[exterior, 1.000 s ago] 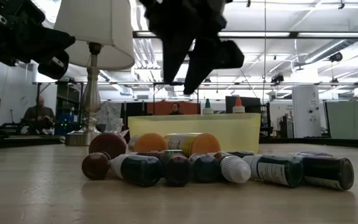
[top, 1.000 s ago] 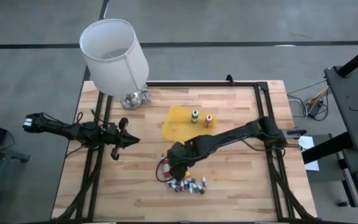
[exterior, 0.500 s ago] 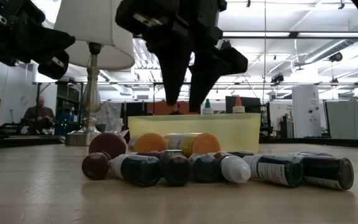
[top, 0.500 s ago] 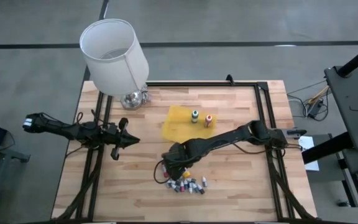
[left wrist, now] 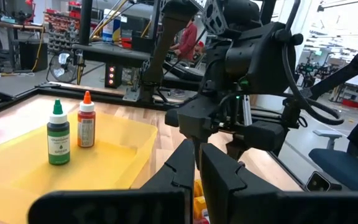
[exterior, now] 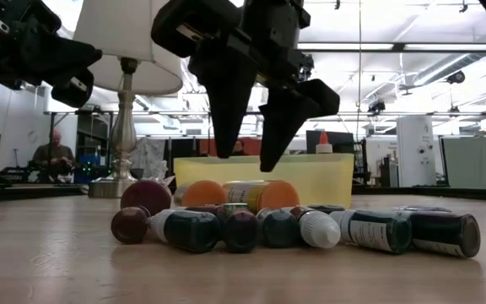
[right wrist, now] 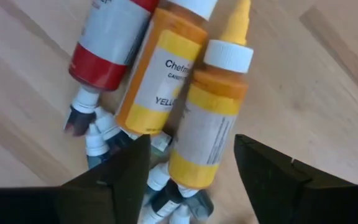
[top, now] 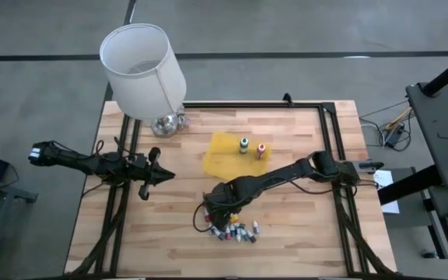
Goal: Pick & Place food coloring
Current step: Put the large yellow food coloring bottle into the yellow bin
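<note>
Right claw (exterior: 256, 160) open above lying yellow bottle (right wrist: 205, 121); left claw (top: 159, 176) closed, apart.

Many bottles (right wrist: 207, 118), one tray (top: 222, 155)

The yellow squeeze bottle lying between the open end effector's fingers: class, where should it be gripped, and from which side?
Grip the yellow bottle across its labelled body, coming straight down from above. It lies flat on the table, close beside other bottles, with the right end effector open astride it.

Red, yellow bottles (right wrist: 166, 87); yellow tray (top: 222, 154)
</note>
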`<state>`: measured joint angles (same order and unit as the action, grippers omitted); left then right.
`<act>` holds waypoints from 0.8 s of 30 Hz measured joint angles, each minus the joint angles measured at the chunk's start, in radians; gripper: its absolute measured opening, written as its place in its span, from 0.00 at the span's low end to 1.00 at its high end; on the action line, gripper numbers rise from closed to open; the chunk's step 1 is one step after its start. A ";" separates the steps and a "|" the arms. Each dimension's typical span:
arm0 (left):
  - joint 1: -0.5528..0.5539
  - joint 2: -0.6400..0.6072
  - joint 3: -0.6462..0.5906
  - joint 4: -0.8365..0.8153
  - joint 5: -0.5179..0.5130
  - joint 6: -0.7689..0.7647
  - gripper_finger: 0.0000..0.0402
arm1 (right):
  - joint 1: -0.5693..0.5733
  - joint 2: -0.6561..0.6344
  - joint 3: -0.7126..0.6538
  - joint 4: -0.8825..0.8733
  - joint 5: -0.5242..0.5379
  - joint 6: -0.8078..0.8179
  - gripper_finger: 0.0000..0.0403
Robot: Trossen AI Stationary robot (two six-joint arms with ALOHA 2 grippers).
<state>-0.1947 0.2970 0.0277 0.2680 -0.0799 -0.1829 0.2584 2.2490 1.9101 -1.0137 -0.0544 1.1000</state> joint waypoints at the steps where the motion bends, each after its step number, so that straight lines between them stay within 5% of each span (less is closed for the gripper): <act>1: 0.000 0.000 0.000 0.000 0.000 0.000 0.00 | 0.000 0.000 -0.002 -0.001 0.003 -0.001 0.60; 24: 0.000 0.000 0.000 0.000 0.000 0.000 0.00 | 0.001 0.003 -0.106 0.077 0.017 -0.003 0.62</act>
<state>-0.1947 0.2970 0.0277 0.2684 -0.0796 -0.1829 0.2592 2.2517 1.8041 -0.9369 -0.0370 1.0969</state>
